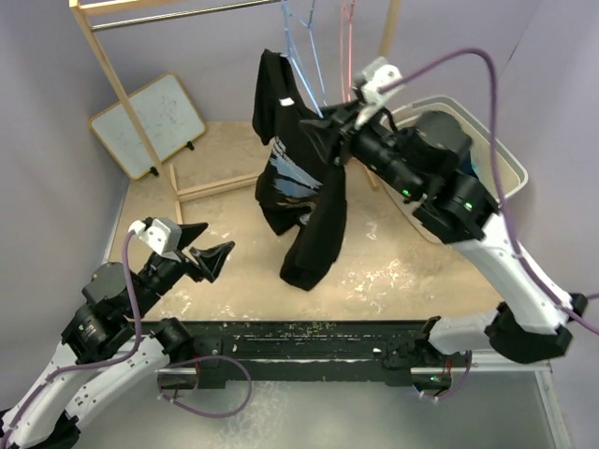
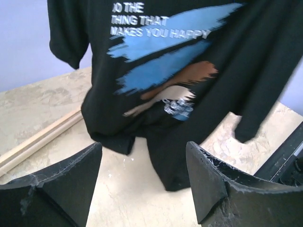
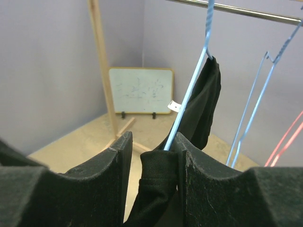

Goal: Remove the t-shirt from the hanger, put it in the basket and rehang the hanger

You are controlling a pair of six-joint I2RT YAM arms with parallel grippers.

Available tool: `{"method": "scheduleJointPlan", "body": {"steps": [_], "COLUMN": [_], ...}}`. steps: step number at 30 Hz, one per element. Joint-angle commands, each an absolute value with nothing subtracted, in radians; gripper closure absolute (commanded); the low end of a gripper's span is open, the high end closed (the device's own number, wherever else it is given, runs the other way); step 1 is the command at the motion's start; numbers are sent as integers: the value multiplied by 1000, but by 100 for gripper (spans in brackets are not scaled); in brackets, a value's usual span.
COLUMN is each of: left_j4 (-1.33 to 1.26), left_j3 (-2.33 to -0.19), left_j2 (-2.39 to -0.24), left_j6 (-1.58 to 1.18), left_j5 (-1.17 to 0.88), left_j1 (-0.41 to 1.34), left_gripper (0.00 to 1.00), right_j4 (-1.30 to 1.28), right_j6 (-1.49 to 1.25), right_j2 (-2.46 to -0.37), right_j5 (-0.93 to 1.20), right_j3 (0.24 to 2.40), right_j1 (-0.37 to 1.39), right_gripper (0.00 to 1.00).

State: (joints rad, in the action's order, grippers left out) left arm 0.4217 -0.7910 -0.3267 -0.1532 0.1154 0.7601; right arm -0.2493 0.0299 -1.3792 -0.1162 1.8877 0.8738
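Right wrist, t-shirt [image 3: 158, 182] between jaws, blue hanger [image 3: 189, 90]

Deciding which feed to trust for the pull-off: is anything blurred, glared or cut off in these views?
Top external: even light, sharp, no glare; the t-shirt reads as a dark mass. Left wrist: shirt print slightly soft, its top cropped; the left gripper sharp up close. Right wrist: near fingers soft, the blue hanger and whiteboard clear.

The black t-shirt [image 1: 301, 178] with blue and brown brushstroke print hangs bunched and lopsided on a light blue hanger [image 3: 189, 94], hem near the counter.
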Motion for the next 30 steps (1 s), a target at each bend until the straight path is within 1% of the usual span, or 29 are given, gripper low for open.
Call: {"method": "scheduleJointPlan", "body": {"steps": [1,3,9,10,12,16,22,30], "left_j4": [315,284,225,205,161,109,117,44], "left_j3": [-793,-821,-948,-959,-973,-976,-992,-952], "left_j2": [-316,-329,-399,-407,-424,-464,-562,-578], "left_j6": [-124,-104,-41,-33,-26,0,3,-20], "left_j5": [77,43,-112,-149,-217,-332,-498,-527], "left_j1": [759,759,759,759,759,759,759,759], "left_gripper": [23,21,1,0,1,1,1,1], "right_j4": [-234,-289,-403,-419,-449,-411,-358,-326], "right_j6": [-56,-83,-159,-179,-195,-261,-308,-328], "right_j2": [-1202,-1132,-936,-912,-864,-739,-653,-643], "right_j5": [-10,77,335,373,441,545,660,716], "right_j3": [1774,1703,1504,1474,1412,1315,1289,1301], "right_j1": [870,870,870,870,870,870,870,870], "right_gripper": [100,100,100,100,100,100,100,100]}}
